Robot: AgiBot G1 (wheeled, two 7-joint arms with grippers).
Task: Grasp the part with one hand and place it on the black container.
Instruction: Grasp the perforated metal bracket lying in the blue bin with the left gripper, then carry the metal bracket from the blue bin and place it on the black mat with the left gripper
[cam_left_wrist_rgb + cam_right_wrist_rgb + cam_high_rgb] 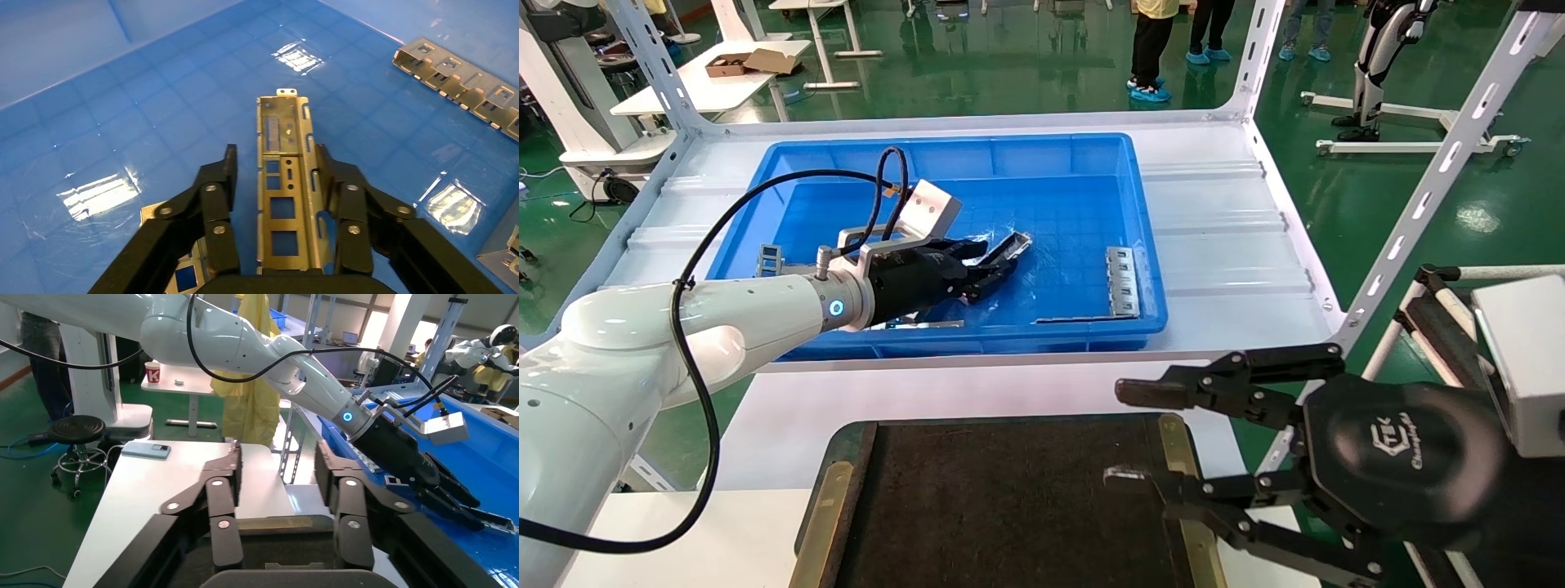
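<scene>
A: Head view?
B: Left gripper point(1001, 265) is reaching into the blue bin point(944, 147), closing on the part point(1012, 247), which sits raised off the bin floor at a slant. A ladder-like bar point(1122, 280) lies near the bin's right wall. Right gripper point(1128, 433) hangs over the right edge of the black container point(1009, 498), jaws spread, nothing in them.

A: Left wrist view?
B: Part point(286, 184) runs lengthwise between both fingers point(219, 208), which are closing on its side walls. Trough faces the camera, cutouts visible. Ladder-like bar point(459, 79) is well apart on the bin floor point(122, 135).

A: Right wrist view?
B: Right fingers point(221, 508) stand apart, empty, above the black container point(275, 551). Farther off, the left gripper point(465, 508) is closing on the part point(496, 520) in the blue bin point(489, 447).
</scene>
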